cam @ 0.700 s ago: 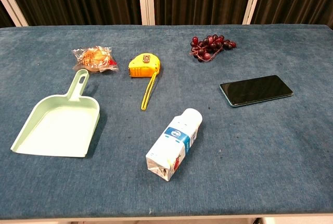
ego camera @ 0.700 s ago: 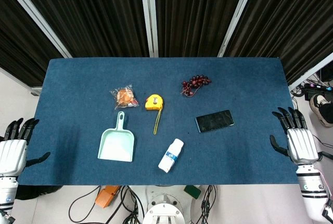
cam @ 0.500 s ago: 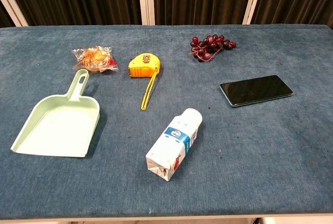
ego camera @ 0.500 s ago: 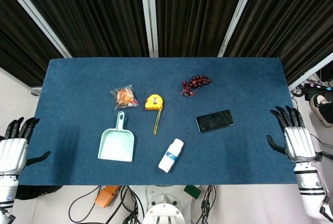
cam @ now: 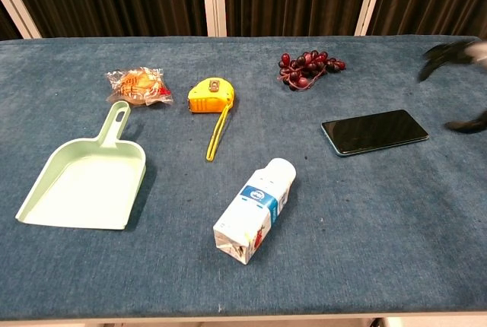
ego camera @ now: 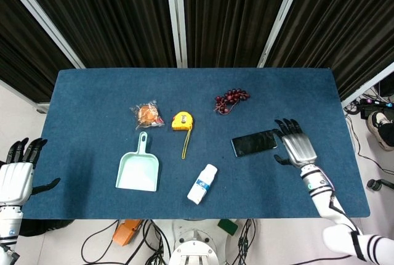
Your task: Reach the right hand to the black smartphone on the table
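Observation:
The black smartphone (ego camera: 253,143) (cam: 374,131) lies flat on the blue table, right of centre. My right hand (ego camera: 297,145) hovers just right of the phone with its fingers spread and nothing in it. In the chest view only its dark fingertips (cam: 450,52) show at the right edge, blurred. My left hand (ego camera: 16,174) stays off the table's left edge, fingers spread and empty.
Purple grapes (ego camera: 230,100) lie behind the phone. A small milk carton (ego camera: 202,183) lies on its side at front centre. A yellow tape measure (ego camera: 181,121), a wrapped snack (ego camera: 147,114) and a mint dustpan (ego camera: 138,167) sit to the left.
My right hand has swung in from beyond the table's right edge to just beside the phone. The left hand and all objects are unmoved.

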`<state>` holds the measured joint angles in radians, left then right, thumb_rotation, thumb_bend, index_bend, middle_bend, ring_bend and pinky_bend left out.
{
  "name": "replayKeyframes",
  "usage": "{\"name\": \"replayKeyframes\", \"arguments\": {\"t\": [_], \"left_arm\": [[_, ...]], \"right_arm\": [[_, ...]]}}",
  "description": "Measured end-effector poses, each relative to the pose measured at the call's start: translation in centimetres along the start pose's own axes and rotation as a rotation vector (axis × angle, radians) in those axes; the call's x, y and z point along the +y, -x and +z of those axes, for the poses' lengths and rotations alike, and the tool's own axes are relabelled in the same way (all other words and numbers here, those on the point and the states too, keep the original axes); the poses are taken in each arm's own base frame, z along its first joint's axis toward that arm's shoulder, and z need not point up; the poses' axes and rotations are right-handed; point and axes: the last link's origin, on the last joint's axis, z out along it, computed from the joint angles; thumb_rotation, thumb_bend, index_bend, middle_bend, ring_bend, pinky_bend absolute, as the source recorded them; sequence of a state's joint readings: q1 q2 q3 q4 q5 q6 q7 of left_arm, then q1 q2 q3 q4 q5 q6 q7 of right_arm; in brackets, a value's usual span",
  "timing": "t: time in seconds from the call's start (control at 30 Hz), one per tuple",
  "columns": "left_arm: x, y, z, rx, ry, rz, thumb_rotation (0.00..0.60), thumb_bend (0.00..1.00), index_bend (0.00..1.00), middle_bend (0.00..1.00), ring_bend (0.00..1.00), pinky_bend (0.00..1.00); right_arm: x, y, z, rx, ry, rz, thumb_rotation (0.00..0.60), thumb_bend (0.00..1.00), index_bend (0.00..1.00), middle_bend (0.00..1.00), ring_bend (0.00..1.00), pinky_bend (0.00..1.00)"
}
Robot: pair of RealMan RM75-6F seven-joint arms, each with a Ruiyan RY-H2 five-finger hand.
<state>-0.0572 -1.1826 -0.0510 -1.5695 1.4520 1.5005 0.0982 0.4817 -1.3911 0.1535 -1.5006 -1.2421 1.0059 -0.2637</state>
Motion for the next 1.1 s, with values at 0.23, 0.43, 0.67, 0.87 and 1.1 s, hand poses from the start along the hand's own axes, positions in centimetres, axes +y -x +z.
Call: {"name": "replayKeyframes", "arguments": {"t": [0.23, 0.43, 0.67, 0.87, 1.1], "left_arm": [[-0.2, -0.1, 0.0, -0.009, -0.011, 0.011, 0.600, 0.11, 0.11, 0.09, 0.03, 0.00], [-0.1, 0.0, 0.1, -0.013, -0.011, 0.010, 0.600, 0.11, 0.11, 0.09, 0.03, 0.00], [-0.2, 0.1, 0.0, -0.015, -0.012, 0.009, 0.600, 0.11, 0.11, 0.09, 0.03, 0.00], [-0.2, 0.2, 0.0, -0.015, -0.013, 0.008, 0.600, 0.11, 0.11, 0.09, 0.03, 0.00], [-0.3, 0.2, 0.0, -0.016, -0.017, 0.009, 0.600, 0.11, 0.11, 0.09, 0.03, 0.00]], "right_arm": [[-2.0, 2.0, 3.0, -0.084, -0.020, -0.035, 0.600, 0.37, 0.30, 0.12, 0.00, 0.00], [-2.4, 2.7, 3.8, -0.111, -0.014, -0.050, 0.600, 0.37, 0.30, 0.12, 0.00, 0.00], [-2.6, 3.2, 4.2, -0.130, -0.009, -0.065, 0.600, 0.37, 0.32, 0.12, 0.00, 0.00], [-2.8, 3.6, 4.5, -0.147, -0.010, -0.078, 0.600, 0.37, 0.34, 0.12, 0.00, 0.00], [-2.9, 3.9, 5.0, -0.150, -0.004, -0.088, 0.600, 0.40, 0.37, 0.12, 0.00, 0.00]]}}
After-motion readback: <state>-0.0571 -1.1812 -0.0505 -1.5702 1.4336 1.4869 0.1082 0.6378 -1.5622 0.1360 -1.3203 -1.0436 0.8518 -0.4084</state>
